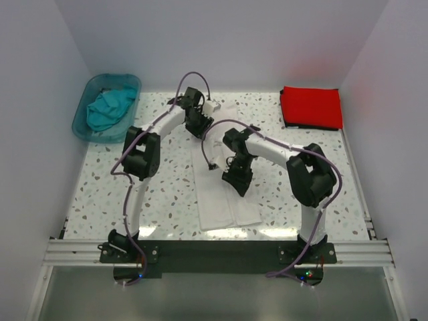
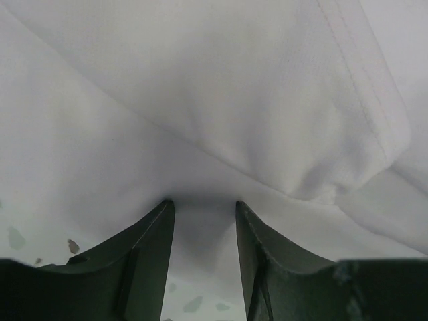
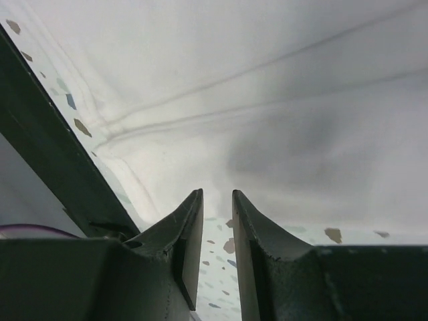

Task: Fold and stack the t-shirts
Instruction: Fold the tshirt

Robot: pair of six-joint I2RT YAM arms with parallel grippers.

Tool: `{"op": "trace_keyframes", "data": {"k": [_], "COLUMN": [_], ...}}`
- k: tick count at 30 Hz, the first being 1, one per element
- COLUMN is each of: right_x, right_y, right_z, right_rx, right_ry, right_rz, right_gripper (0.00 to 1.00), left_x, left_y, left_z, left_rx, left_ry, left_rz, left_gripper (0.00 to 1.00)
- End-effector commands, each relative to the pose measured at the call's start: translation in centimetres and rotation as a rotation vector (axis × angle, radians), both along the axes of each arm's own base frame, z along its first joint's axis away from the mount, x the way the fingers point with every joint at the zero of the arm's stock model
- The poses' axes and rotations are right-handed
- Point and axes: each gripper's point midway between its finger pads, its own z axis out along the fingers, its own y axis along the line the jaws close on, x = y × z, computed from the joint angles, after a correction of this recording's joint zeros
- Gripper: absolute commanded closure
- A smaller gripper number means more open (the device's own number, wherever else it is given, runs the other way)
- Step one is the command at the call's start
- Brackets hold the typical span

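Found a white soft cloth t-shirt (image 1: pixel 224 207) spread as a long narrow strip down the middle of a speckled terrazzo-pattern table (image 1: pixel 160 200), from the far centre toward the near edge.

Located the left gripper (image 1: pixel 198 127) at the far end of that strip. Checked the left wrist view: dark fingers (image 2: pixel 144 254) partway open over white cloth, with a clear gap between the tips and the cloth unpinched and speckled table visible under the raised fabric. Recorded as not grasping the white shirt.

Located the right gripper (image 1: pixel 237 182) over the middle of the strip, toward its right-hand side. Checked the right wrist view: fingers (image 3: pixel 180 247) drawn close to a narrow slit, tips up against a cloth edge, with table visible through the slit. Cannot tell a grasp from a mere touch there.

Logged a bright red cloth t-shirt (image 1: pixel 311 107) folded flat in the far right corner, well apart from both grippers. Logged a teal cloth t-shirt (image 1: pixel 110 107) crumpled inside a translucent teal plastic tub (image 1: pixel 81 127) at the far left corner.
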Motion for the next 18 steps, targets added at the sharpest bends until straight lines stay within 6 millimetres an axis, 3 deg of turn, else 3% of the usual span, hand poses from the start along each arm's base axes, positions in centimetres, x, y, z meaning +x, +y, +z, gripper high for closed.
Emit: {"op": "trace_keyframes", "data": {"k": [1,2,3,5,6,8,9,10,12,13,14,15,16,18], "right_x": [2.4,3.1,4.3,6.4,8.0,10.6,11.8,12.8,14.4,14.7,14.8,14.9,15.4,15.2], "right_y": [1.1,0.8,0.4,-0.1,-0.3,0.0,-0.4,-0.4,0.0,0.2,0.4,0.5,0.8,0.6], "right_z": [3.8,3.8,3.7,3.3,3.5,3.4,3.5,3.4,5.2,6.8,7.8,9.1,11.9,13.7], "right_rx": [0.147,0.141,0.136,0.114,0.122,0.131,0.124,0.131,0.201,0.243,0.277,0.311,0.376,0.415], "right_ry": [-0.041,-0.057,-0.074,-0.124,-0.152,-0.202,-0.23,-0.241,-0.259,-0.283,-0.302,-0.336,-0.425,-0.502], "right_rz": [-0.127,-0.145,-0.177,-0.218,-0.247,-0.28,-0.298,-0.313,-0.351,-0.357,-0.357,-0.35,-0.339,-0.333], "right_gripper": [0.71,0.71,0.71,0.74,0.75,0.76,0.78,0.79,0.8,0.8,0.8,0.79,0.77,0.68], "left_x": [3.3,4.1,6.3,7.9,9.2,9.3,10.3,10.7,10.2,9.8,8.9,8.2,7.4,4.8], "left_y": [1.4,2.0,1.8,1.9,1.6,1.3,1.0,0.9,0.5,0.4,0.5,0.7,1.4,1.6], "left_z": [-2.8,-4.6,-3.1,-3.9,-2.9,-1.2,0.5,4.6,7.2,11.6,12.8,14.5,19.0,20.6], "left_rx": [0.072,0.085,0.068,0.04,0.013,-0.046,-0.084,-0.124,-0.182,-0.223,-0.272,-0.301,-0.332,-0.378], "left_ry": [-0.036,-0.023,-0.081,-0.094,-0.144,-0.179,-0.241,-0.315,-0.364,-0.426,-0.423,-0.436,-0.503,-0.51], "left_rz": [0.048,0.061,0.081,0.087,0.083,0.062,0.052,0.047,0.015,0.001,-0.026,-0.032,-0.039,-0.1], "left_gripper": [0.53,0.53,0.53,0.51,0.48,0.41,0.34,0.32,0.23,0.21,0.19,0.01,0.0,0.0]}}
